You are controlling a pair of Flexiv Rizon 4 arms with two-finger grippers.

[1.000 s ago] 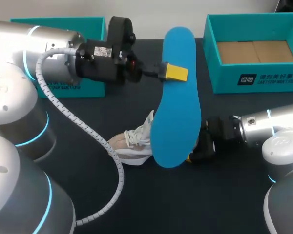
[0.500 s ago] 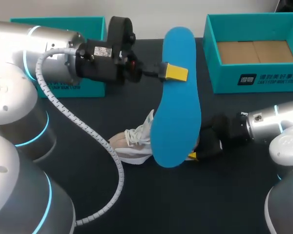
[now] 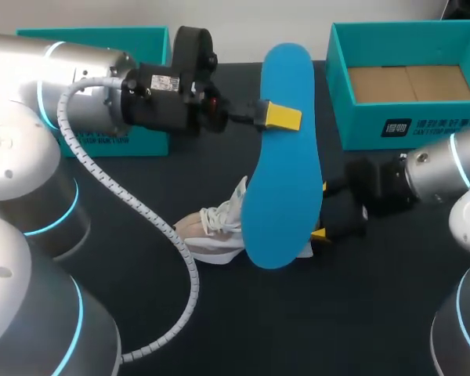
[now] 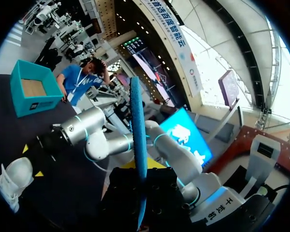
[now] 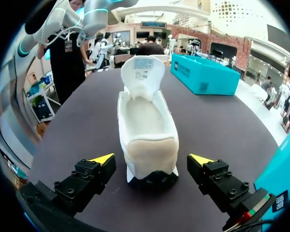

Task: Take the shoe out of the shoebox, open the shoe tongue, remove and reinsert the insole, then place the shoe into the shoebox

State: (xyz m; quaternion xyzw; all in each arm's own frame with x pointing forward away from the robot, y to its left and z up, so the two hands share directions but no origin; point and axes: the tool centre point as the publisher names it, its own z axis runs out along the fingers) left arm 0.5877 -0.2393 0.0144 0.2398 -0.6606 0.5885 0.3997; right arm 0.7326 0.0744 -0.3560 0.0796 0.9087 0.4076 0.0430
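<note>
Head view: my left arm comes in from the left edge, and the left gripper (image 3: 278,116) in the upper middle is clamped on the blue insole (image 3: 286,172), which hangs lengthwise down the centre of the frame. The white shoe (image 3: 215,227) lies on the dark table (image 3: 298,329) in the lower middle, partly hidden behind the insole. My right gripper (image 3: 324,210) sits right of centre, just beside the insole's edge, its yellow tips spread wide. The open shoebox (image 3: 407,129) stands in the upper right, and a second teal box (image 3: 102,35) in the upper left.

Left wrist view: the insole (image 4: 137,145) shows edge-on, rising from between the left gripper's (image 4: 140,183) fingers. Down on the table the shoe (image 4: 12,181) lies close to the right gripper (image 4: 33,162), with the shoebox (image 4: 34,104) beyond them.

Right wrist view: the right gripper (image 5: 152,159) is wide apart, a finger on either side of the shoe's (image 5: 147,130) heel without touching it. The tongue (image 5: 142,70) stands pulled up at the far end. The teal box (image 5: 203,72) lies beyond the shoe.
</note>
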